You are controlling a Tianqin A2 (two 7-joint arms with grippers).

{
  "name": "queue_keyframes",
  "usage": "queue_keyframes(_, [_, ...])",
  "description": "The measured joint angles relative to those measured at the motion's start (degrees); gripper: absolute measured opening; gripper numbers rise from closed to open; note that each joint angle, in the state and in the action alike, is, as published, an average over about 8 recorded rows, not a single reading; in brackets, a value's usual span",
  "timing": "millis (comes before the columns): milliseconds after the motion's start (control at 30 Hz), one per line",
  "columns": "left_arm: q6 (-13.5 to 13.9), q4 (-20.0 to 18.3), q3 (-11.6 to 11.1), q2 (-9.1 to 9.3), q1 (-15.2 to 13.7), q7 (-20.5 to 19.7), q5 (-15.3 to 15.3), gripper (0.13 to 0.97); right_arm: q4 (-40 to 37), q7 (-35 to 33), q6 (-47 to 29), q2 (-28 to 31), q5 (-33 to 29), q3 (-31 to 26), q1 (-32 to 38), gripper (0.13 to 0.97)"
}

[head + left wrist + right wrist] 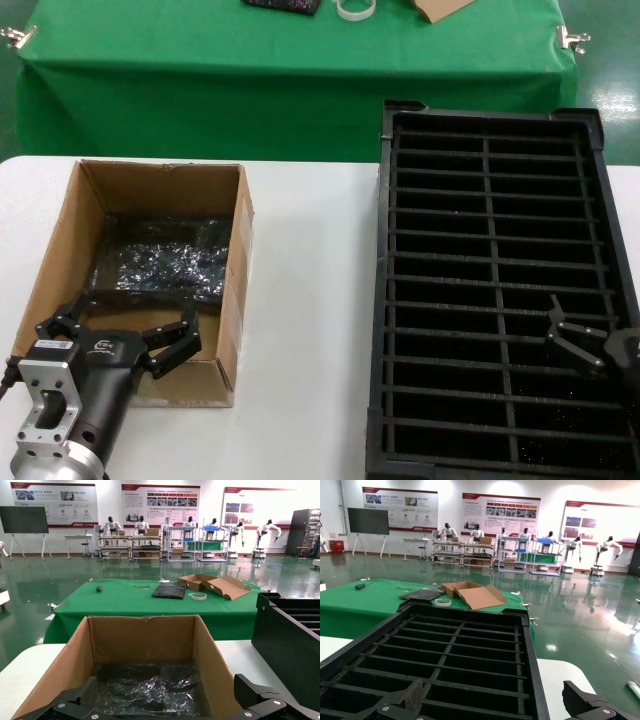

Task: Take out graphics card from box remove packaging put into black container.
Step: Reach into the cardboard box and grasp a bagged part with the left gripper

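The brown cardboard box (pixel 60 240) stands open at the left of the white table. On its floor lies a dark shiny bundle (pixel 160 262) wrapped in crinkly plastic packaging; the graphics card itself is hidden. My left gripper (pixel 130 318) hangs open over the box's near end, both fingers reaching over the inside. In the left wrist view its open gripper (pixel 165 692) frames the bundle (pixel 150 685) inside the box (pixel 142 637). The black container (pixel 384 300) fills the right side. My right gripper (pixel 585 345) hovers open above its near right rows (pixel 470 612) and holds nothing (pixel 492 697).
A green-covered table (pixel 300 80) stands behind, carrying a tape roll (pixel 356 8), a dark flat pad (pixel 169 590) and an opened small carton (pixel 215 585). A strip of bare white tabletop (pixel 310 300) separates the box from the container.
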Motion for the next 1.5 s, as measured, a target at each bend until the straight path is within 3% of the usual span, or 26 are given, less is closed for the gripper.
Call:
queue_keyframes(700, [-0.04,-0.03,0.02,-0.06,0.00,-0.03,-0.04,0.966,0.00,0.00,0.00,0.00,0.00,0.00,0.00,0.966])
queue_keyframes(867, [-0.78,-1.10,0.12,-1.94,0.02,-0.92,-1.03,0.966,0.00,0.00,0.00,0.00,0.00,0.00,0.00,0.966])
queue_keyframes(1000, [-0.42,-2.30,-1.80,-3.03,-0.32,0.00,-1.15,0.966,0.00,0.00,0.00,0.00,0.00,0.00,0.00,0.966])
queue_keyframes(1167, [2.99,-0.72,-7.08,-1.93,-2.82,8.22,1.02,0.966,0.00,0.00,0.00,0.00,0.00,0.00,0.00,0.966])
queue_keyframes(1300, [6.82,3.87,-10.16,-2.16,-7.13,16.96,2.74,0.966,0.00,0.00,0.00,0.00,0.00,0.00,0.00,0.966])
queue_keyframes(1500, [16.40,12.79,-13.11,-2.91,-15.31,30.57,5.71,0.966,0.00,0.00,0.00,0.00,0.00,0.00,0.00,0.966])
